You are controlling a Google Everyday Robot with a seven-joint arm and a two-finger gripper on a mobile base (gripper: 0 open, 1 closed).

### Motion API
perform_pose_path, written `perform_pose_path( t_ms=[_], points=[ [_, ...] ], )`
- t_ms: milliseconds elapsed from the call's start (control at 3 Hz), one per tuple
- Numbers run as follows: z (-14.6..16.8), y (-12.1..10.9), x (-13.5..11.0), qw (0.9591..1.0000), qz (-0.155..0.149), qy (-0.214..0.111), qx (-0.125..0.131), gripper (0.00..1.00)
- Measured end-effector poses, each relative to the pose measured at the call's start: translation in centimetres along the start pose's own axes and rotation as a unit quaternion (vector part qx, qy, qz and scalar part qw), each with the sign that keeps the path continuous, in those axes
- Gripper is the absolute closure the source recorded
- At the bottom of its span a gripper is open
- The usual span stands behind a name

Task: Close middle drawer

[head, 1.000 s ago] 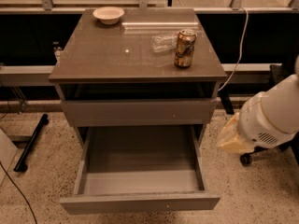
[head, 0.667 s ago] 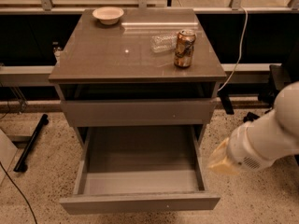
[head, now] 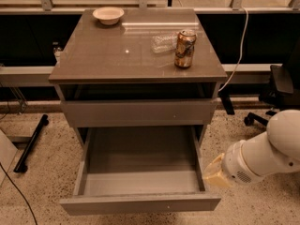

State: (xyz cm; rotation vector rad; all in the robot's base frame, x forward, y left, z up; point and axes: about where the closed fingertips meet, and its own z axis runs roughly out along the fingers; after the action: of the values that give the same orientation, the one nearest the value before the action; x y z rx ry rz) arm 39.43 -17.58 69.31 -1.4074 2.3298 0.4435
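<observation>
Since the earlier frame the white arm (head: 267, 153) has dropped lower and swung left. This brings the gripper (head: 214, 173) just beside the right side wall of the middle drawer (head: 140, 204), which stands pulled far out past the worktop's (head: 117, 55) front edge. The forearm slants down-left, forward of the front right corner. Whether the gripper is wide or narrow cannot be told.

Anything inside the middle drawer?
Nothing visible: the middle drawer shows a bare grey floor. Its rear strip sits under the upper drawer, so that part can't be checked. The gripper is outside, by its right wall.
</observation>
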Motion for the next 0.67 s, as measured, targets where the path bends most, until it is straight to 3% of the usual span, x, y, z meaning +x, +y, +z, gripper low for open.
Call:
perform_pose_path(
  t_ms=[667],
  points=[
    [7.6, 1.0, 5.3, 0.9966, 0.064, 0.041, -0.032, 1.00]
  ],
)
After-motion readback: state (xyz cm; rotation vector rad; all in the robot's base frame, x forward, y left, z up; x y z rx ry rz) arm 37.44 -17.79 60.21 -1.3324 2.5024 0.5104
